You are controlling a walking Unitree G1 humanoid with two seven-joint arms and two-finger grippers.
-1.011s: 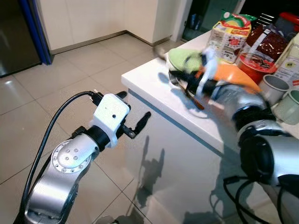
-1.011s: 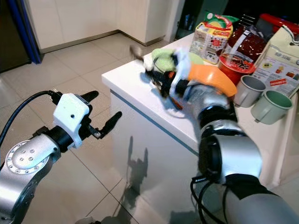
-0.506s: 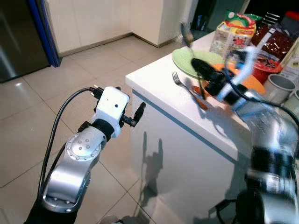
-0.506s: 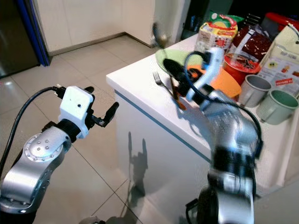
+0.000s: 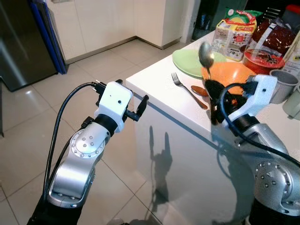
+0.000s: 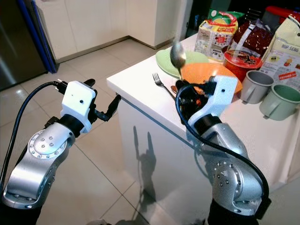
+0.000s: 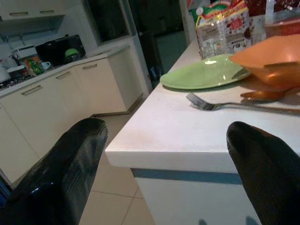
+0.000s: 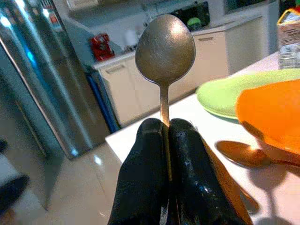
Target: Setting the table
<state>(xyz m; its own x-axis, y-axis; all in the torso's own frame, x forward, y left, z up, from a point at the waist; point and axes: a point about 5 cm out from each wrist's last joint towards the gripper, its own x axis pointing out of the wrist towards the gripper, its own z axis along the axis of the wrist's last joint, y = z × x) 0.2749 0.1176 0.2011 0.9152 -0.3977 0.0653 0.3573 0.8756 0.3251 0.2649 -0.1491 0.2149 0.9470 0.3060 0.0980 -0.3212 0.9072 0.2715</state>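
Right gripper (image 6: 183, 101) clamped tight on the handle of a metal spoon (image 5: 205, 52), bowl upward, raised above the near edge of the white counter (image 5: 159, 89). In the right wrist view, both black fingers (image 8: 150, 154) pressed together on the stem, the spoon (image 8: 165, 44) standing straight up between them. Held upright and off the surface, probably to carry it clear of the dishes before laying it at a place setting.

On the counter, close to that corner: a fork (image 5: 187, 89) lying with tines toward the far side, a copper-coloured spoon (image 5: 198, 91) just beside it, touching the foot of an orange bowl (image 5: 234, 72). Behind those, a green plate (image 5: 187, 62); farther along, two mugs (image 6: 262, 93) and food packets (image 6: 215, 28) against the back edge.

Left gripper (image 5: 140, 104) spread wide, empty, poised off the counter's near corner over the tiled floor (image 5: 28, 140), seemingly waiting its turn.

Compared with half a second ago: spoon now sharp and steady rather than a blur swinging high over the plate, right arm drawn back toward the body. A second ago, that gripper down among the dishes. Left arm barely changed.
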